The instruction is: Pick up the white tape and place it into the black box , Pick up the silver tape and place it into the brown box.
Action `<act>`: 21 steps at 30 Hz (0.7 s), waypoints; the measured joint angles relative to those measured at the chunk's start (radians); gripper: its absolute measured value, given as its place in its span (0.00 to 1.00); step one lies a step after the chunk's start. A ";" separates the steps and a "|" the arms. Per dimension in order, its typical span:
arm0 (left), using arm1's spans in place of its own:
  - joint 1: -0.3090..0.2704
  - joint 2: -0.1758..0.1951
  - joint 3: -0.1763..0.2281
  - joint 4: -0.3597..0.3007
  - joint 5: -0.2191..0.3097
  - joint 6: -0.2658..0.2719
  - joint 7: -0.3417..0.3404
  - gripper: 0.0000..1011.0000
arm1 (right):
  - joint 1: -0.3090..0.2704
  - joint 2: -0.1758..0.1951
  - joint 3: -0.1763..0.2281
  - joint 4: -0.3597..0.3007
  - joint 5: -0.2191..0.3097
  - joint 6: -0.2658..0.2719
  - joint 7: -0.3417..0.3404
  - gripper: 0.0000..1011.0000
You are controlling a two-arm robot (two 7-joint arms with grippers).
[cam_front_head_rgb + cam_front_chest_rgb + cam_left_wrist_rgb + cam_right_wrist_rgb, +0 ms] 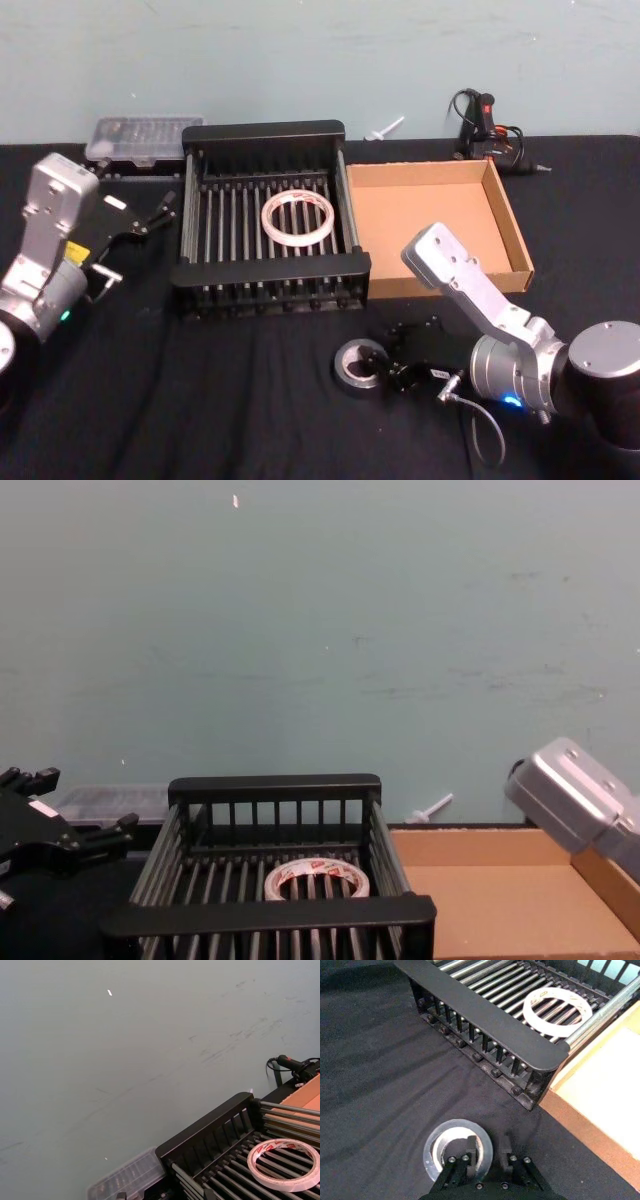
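The silver tape point(350, 372) point(457, 1125) lies flat on the black cloth in front of the black box point(270, 268) point(485, 1020). My right gripper point(388, 362) point(487, 1152) is low over it and closing. One finger sits inside the roll's hole and the other outside its wall. The white tape point(270, 218) point(287, 1185) point(532, 1010) point(315, 888) rests on the barred bottom of the black box. The brown box point(430, 225) point(605, 1080) stands right of the black box, touching it. My left gripper point(140, 228) point(70, 825) hangs open, left of the black box.
A clear plastic case point(140, 135) lies left of the black box at the back. A black glue gun with cable point(490, 125) sits at the back right. A wall rises just behind the table. Bare black cloth stretches along the front left.
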 joint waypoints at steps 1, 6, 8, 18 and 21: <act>0.000 0.000 0.000 0.000 0.000 0.000 0.000 0.99 | 0.000 0.000 0.000 0.000 0.000 0.000 0.000 0.30; 0.000 0.000 0.000 0.000 0.000 0.000 0.000 0.99 | 0.000 0.000 0.000 0.000 0.000 0.000 0.000 0.16; 0.000 0.000 0.000 0.000 0.000 0.000 0.000 0.99 | 0.000 0.000 0.000 0.000 0.000 0.000 0.000 0.16; 0.000 0.000 0.000 0.000 0.000 0.000 0.000 0.99 | 0.000 0.000 0.000 0.000 0.000 0.000 0.000 0.16; 0.000 0.000 0.000 0.000 0.000 0.000 0.000 0.99 | 0.000 0.000 0.000 -0.001 0.002 -0.001 0.003 0.16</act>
